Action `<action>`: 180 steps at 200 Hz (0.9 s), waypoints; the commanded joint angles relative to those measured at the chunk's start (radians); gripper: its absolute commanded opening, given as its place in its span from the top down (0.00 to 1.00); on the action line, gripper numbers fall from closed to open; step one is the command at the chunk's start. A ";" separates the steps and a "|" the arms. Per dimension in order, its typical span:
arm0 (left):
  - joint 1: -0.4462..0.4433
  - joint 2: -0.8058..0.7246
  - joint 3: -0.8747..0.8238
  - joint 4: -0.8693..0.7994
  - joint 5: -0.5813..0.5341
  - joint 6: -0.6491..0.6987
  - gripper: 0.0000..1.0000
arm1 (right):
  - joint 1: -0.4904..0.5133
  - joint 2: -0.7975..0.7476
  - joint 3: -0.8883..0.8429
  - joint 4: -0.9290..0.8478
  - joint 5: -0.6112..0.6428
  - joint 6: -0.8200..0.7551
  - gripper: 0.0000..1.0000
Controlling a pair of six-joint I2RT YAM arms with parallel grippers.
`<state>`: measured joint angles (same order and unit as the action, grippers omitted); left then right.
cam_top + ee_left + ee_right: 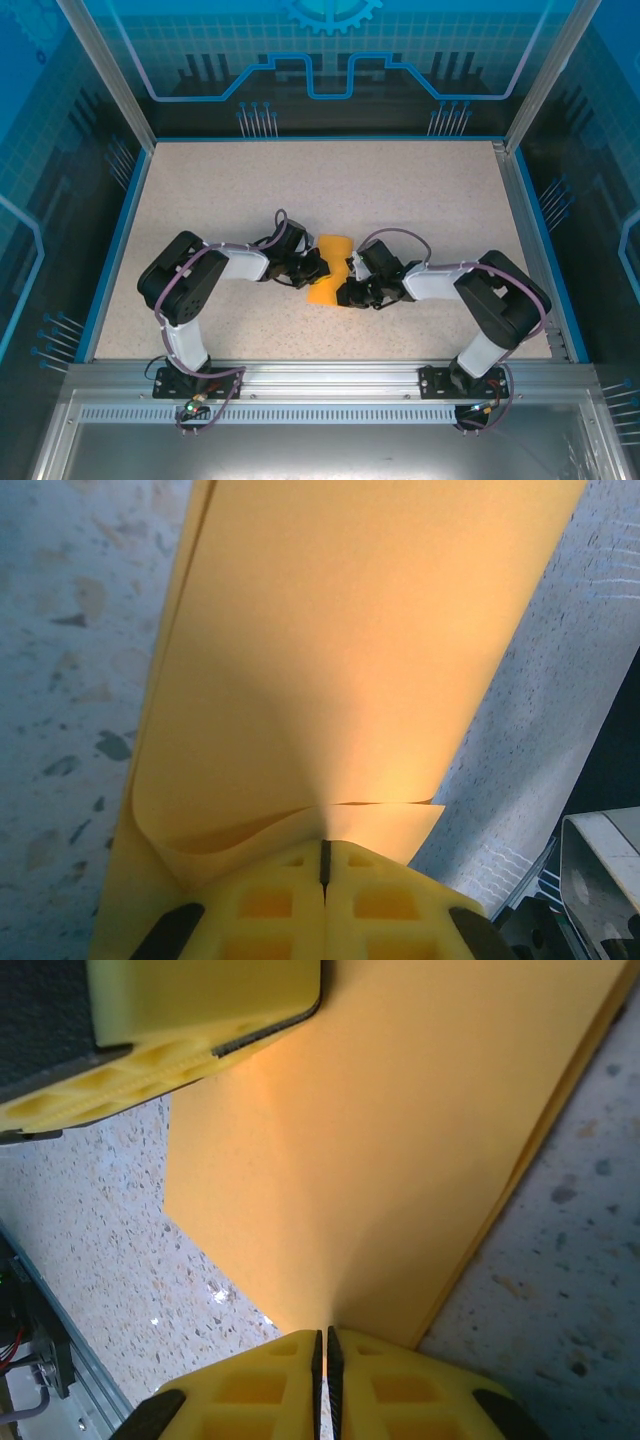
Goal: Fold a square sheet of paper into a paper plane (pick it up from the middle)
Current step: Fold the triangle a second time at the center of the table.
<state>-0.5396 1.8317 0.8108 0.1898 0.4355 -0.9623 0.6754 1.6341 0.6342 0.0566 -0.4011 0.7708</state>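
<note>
Paper (332,272), a thin orange-yellow sheet, is spanning the gap between the two sets of fingers, over the bench (200,200); whether it is touching the surface is not determinable. The left fingers (308,870) are clamping one edge, pressing flat together on it. The right fingers (303,1352) are still part open at the opposite edge, with a small gap showing between them. Doubled layers are running away from each set of fingers, so a lengthwise fold is probably being set. Doing it well is depending on equal tension at both grips, level heights, and aligned layer edges before pressing the crease flat. The sheet is smooth, matte and limp, puckering into a shallow wave just ahead of the left fingers. Both sets of fingers are yellow moulded blocks with square recesses. The bench is showing a pale, speckled, stone-like finish.
</note>
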 commanded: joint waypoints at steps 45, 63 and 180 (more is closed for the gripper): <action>0.003 0.037 0.004 -0.079 -0.043 0.026 1.00 | 0.010 -0.048 -0.085 -0.124 -0.004 0.029 0.85; 0.004 0.038 0.005 -0.079 -0.043 0.025 1.00 | 0.010 -0.071 -0.099 -0.136 0.001 0.030 0.85; 0.004 0.045 0.013 -0.069 -0.026 0.022 1.00 | -0.022 -0.060 0.077 -0.079 -0.036 0.050 0.83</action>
<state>-0.5396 1.8336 0.8146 0.1867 0.4412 -0.9619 0.6537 1.5021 0.6643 -0.0647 -0.4030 0.7971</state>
